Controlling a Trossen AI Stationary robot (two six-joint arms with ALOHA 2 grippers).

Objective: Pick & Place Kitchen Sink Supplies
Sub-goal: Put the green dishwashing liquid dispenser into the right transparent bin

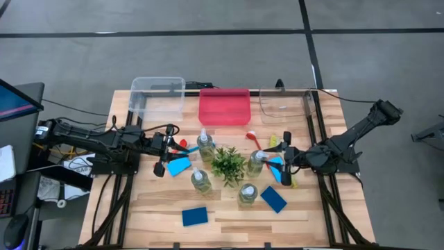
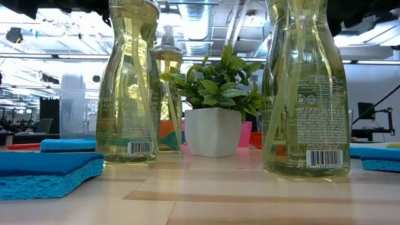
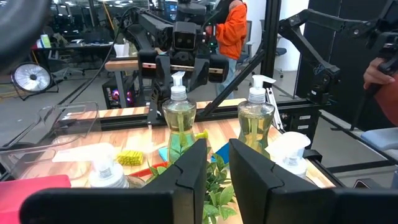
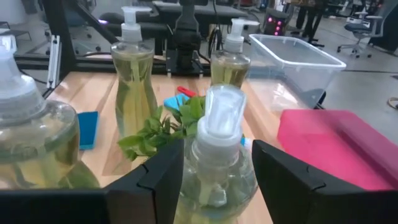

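Observation:
Several clear pump bottles of yellow-green liquid stand upright around a small plant [image 1: 228,164]. My right gripper [image 1: 277,161] is level at the table's right. Its fingers stand on either side of one bottle [image 4: 217,168], also visible from above [image 1: 256,162]. My left gripper [image 3: 217,152] is level at the table's left, next to a blue sponge [image 1: 178,167] and a red brush [image 1: 182,144]. There is only a narrow gap between its fingers, and nothing is in it. More blue sponges [image 1: 195,216] [image 1: 273,198] lie flat near the front. My right gripper has a finger [image 4: 165,177] on each side of the bottle's shoulder [image 4: 194,163], coming level from the table's right. I cannot tell whether the fingers touch it. The bottle stands upright on the table.
A clear bin [image 1: 158,94], a pink bin [image 1: 224,105] and another clear bin [image 1: 284,104] line the far edge. Red and yellow brushes [image 1: 253,140] lie near the right gripper. People stand in the room beyond the table.

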